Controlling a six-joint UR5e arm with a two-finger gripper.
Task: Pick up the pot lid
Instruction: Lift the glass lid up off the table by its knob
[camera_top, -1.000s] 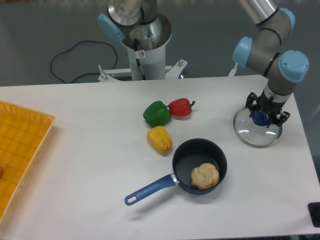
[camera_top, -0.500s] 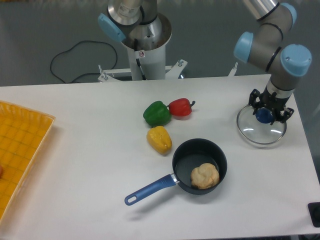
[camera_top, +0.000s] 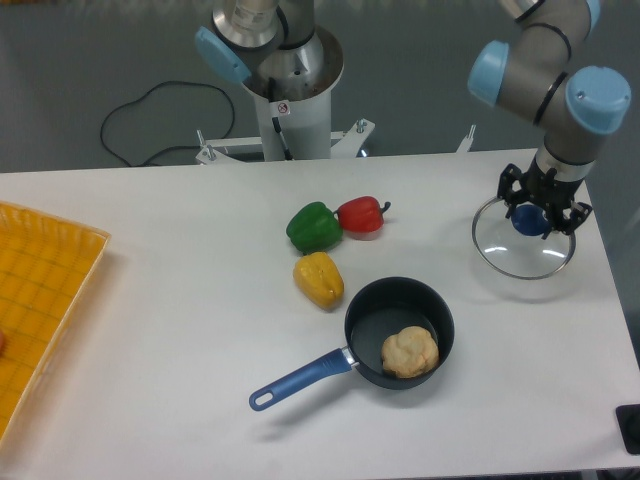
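Observation:
Upper right, the gripper (camera_top: 545, 207) is closed around the blue knob (camera_top: 530, 220) of the clear glass pot lid (camera_top: 522, 256). Its fingers stand on either side of the knob, hiding part of the lid's far edge. The lid hangs under the fingers, raised off the table and slightly tilted, with its thin rim visible around the glass.
A black pan (camera_top: 372, 318) with a blue handle (camera_top: 300, 379) holds a tan lumpy item (camera_top: 410, 352). Left of the lid lie a red pepper (camera_top: 361, 215), a green pepper (camera_top: 314, 228) and a yellow pepper (camera_top: 319, 279). An orange wooden box (camera_top: 45, 290) stands far left.
The gripper has risen and shifted slightly right with the lid in its hold. The lid has come up off the table and its tilt has changed. Pan and peppers have stayed put.

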